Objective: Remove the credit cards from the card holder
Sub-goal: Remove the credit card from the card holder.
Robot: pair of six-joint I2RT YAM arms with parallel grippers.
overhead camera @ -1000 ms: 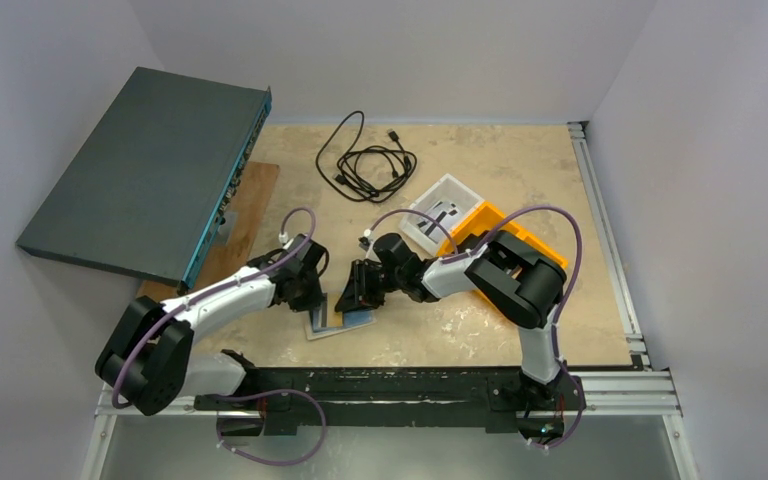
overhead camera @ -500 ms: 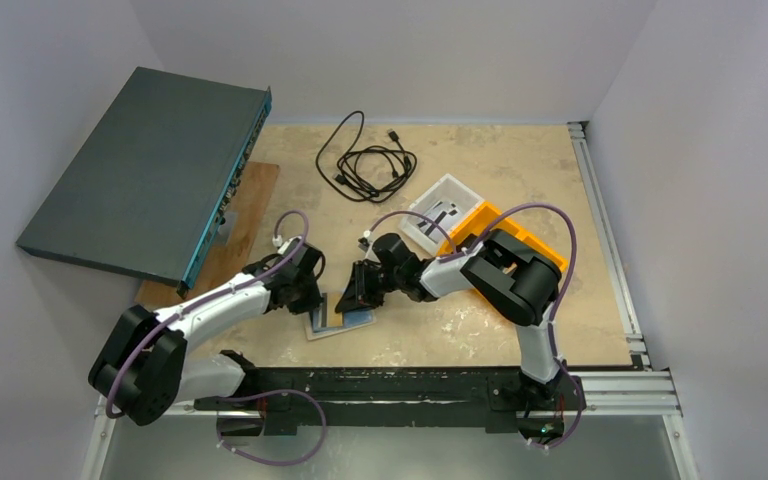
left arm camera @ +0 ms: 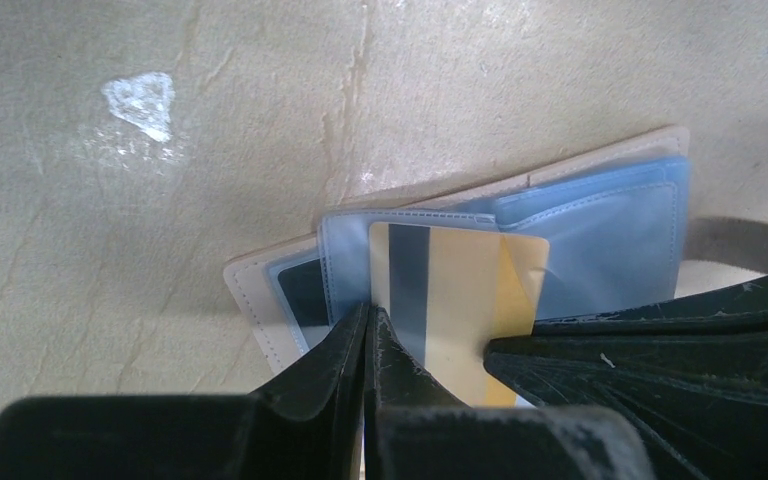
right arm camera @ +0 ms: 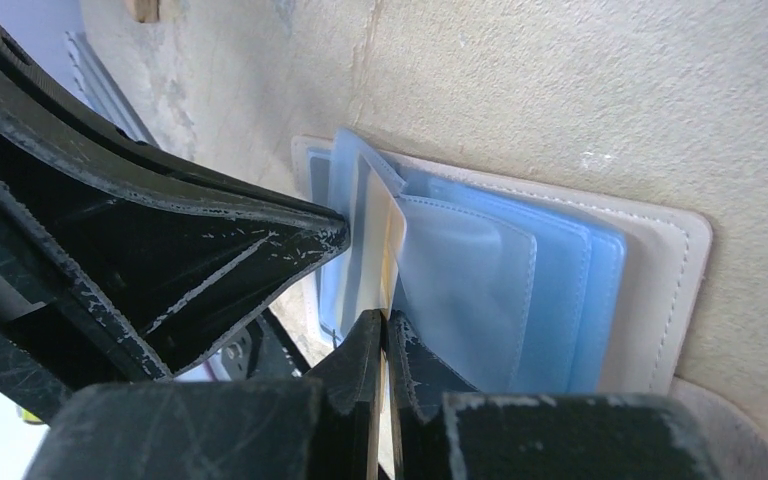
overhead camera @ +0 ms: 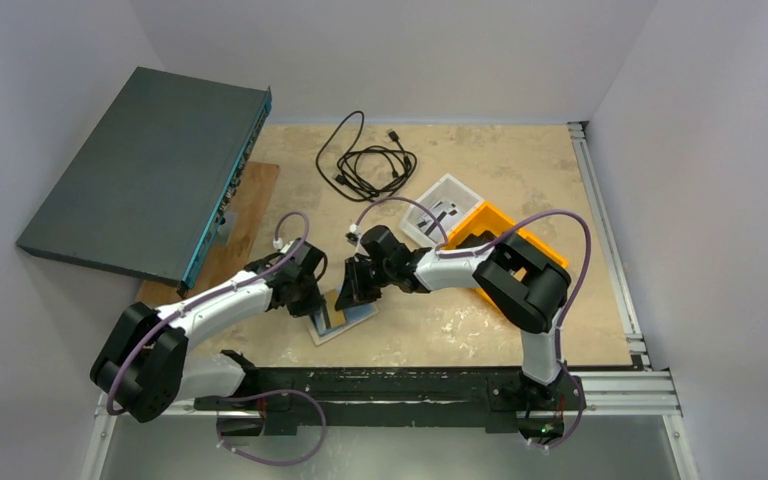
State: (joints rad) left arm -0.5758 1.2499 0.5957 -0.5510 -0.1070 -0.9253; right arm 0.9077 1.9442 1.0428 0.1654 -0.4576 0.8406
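On the counter (left arm camera: pixel 160 250) lies the open card holder (right arm camera: pixel 660 290); left fingers (left arm camera: pixel 330 360) pinch its raised blue sleeve (left arm camera: pixel 345 260), while right fingers (right arm camera: pixel 355 370) pinch the gold card (left arm camera: pixel 460 290) at that sleeve.

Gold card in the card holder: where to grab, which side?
Grip the gold card by its exposed end, across the flat faces, from the open mouth of its blue sleeve. The far end sits pocketed in the card holder, so it likely slides out only that way.
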